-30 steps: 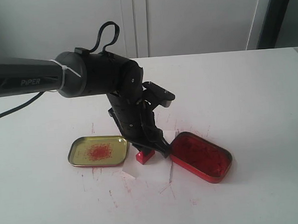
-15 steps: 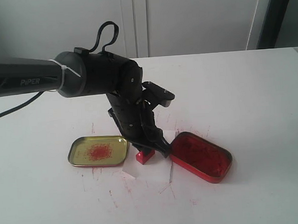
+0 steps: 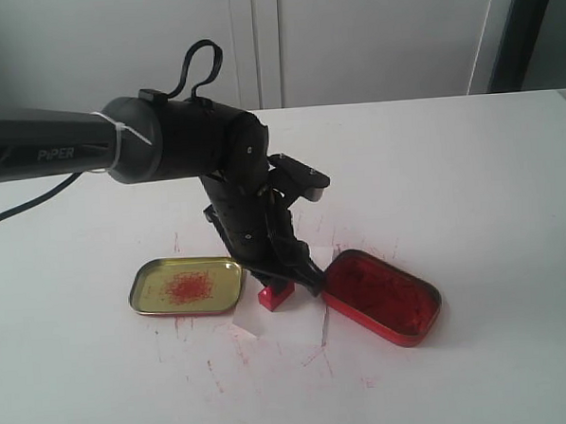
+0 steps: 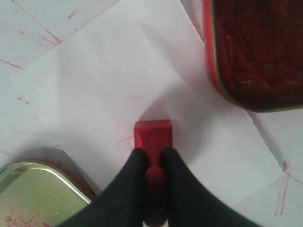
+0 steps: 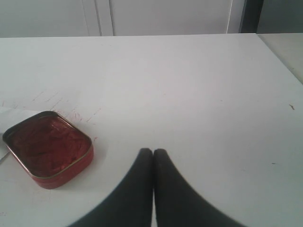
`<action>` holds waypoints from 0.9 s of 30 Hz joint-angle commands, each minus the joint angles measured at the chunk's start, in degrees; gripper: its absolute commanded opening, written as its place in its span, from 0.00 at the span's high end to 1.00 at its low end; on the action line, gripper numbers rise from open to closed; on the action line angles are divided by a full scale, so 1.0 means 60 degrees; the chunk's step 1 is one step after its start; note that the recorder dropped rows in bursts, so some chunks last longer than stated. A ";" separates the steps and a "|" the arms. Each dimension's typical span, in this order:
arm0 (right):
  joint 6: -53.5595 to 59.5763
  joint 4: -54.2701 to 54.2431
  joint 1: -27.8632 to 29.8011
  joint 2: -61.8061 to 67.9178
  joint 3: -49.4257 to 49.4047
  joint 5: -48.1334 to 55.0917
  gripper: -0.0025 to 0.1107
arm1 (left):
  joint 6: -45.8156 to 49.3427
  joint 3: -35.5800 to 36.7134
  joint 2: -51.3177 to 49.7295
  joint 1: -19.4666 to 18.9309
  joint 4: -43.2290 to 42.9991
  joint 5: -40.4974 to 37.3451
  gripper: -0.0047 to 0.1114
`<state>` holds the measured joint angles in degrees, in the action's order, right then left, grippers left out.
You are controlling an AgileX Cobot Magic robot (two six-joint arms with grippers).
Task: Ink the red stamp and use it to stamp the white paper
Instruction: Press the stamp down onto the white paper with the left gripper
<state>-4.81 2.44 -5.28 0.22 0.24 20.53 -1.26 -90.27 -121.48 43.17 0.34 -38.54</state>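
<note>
The red stamp (image 3: 277, 295) (image 4: 153, 135) stands base-down on the white paper (image 4: 123, 80) (image 3: 294, 330), between the two tins. My left gripper (image 4: 154, 153) (image 3: 288, 280) is shut on the stamp's handle from above. A faint red square print shows on the paper beside the stamp's base. The red tin of ink paste (image 3: 381, 295) (image 4: 258, 52) (image 5: 47, 149) lies just right of the paper. My right gripper (image 5: 153, 152) is shut with nothing in it, off the paper and to the right of the ink tin; the exterior view does not show it.
A shallow gold tray with red smears (image 3: 186, 285) (image 4: 33, 198) lies left of the paper, its edge over the paper's corner. The white tabletop (image 3: 471, 183) carries red scratch marks around the tins. White cabinet doors stand behind the table.
The left arm has shifted very slightly; the stamp stays on the paper in the same spot.
</note>
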 commanded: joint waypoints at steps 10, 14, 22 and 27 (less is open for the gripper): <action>0.0013 0.0067 0.0024 -0.0037 -0.0040 -0.0122 0.98 | -0.0070 0.0475 -0.0879 0.0040 0.1010 0.0054 0.96; 0.0013 0.0067 0.0024 -0.0037 -0.0040 -0.0122 0.98 | -0.0070 0.0475 -0.0864 0.0040 0.1008 0.0071 0.96; 0.0013 0.0067 0.0024 -0.0037 -0.0040 -0.0122 0.98 | -0.0070 0.0475 -0.0864 0.0040 0.1041 0.0136 0.96; 0.0013 0.0067 0.0024 -0.0037 -0.0040 -0.0122 0.98 | -0.0051 0.0475 -0.0864 0.0040 0.1041 0.0159 0.96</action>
<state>-4.81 2.44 -5.28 0.22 0.24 20.53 -1.26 -90.27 -121.48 42.69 2.51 -38.32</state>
